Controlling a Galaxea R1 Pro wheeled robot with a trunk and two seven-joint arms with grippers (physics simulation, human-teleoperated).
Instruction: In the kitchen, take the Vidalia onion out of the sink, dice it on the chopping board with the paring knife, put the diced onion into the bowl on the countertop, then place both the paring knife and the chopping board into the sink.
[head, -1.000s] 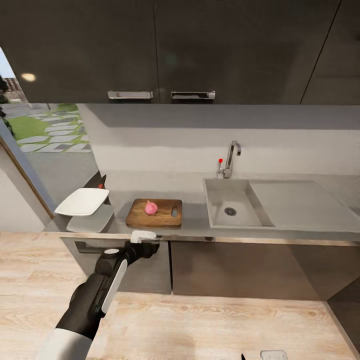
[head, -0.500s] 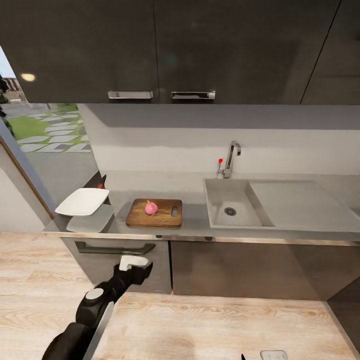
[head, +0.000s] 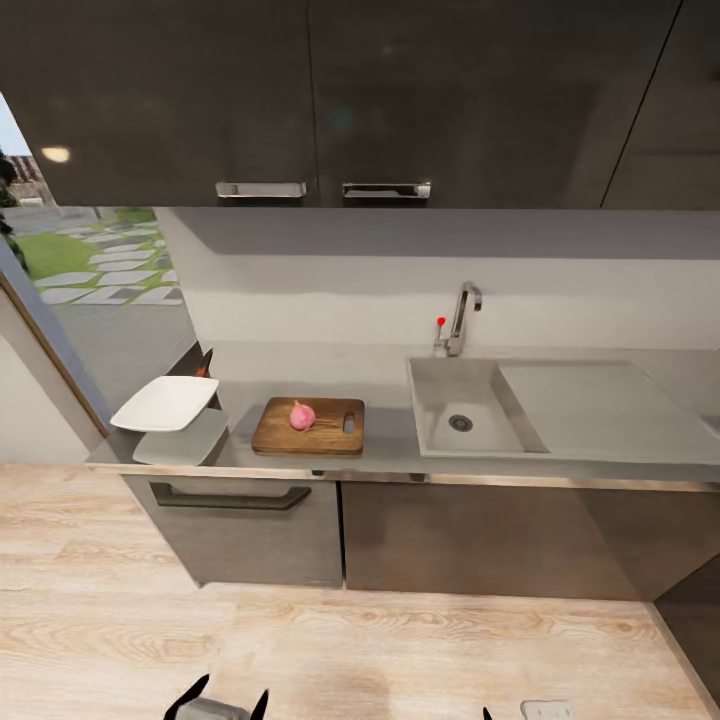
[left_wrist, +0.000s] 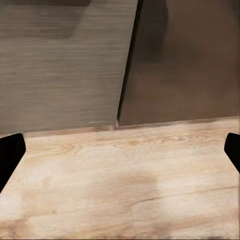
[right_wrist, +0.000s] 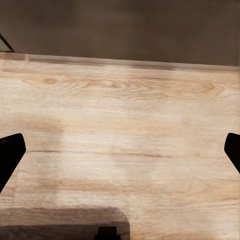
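We have the onion (head: 302, 415) already sitting on the board (head: 309, 427), a little toward the board's left half, and the board lies near the front edge of the countertop (head: 385, 440), just left of the sink (head: 462, 420). So the step in hand, as we judge it, is fetching the knife (head: 205, 362), whose red handle and dark blade peek up behind the bowl (head: 165, 403) at the countertop's far left end, close to the back. Its long axis seems to run steeply upward, though most of it is hidden. Our left gripper (head: 221, 700) hangs low over the wooden floor (head: 400, 640), fingers spread wide and empty; the right gripper (right_wrist: 120, 150) is equally wide, holding nothing. The knife lies up and left, so our left arm is the nearer.
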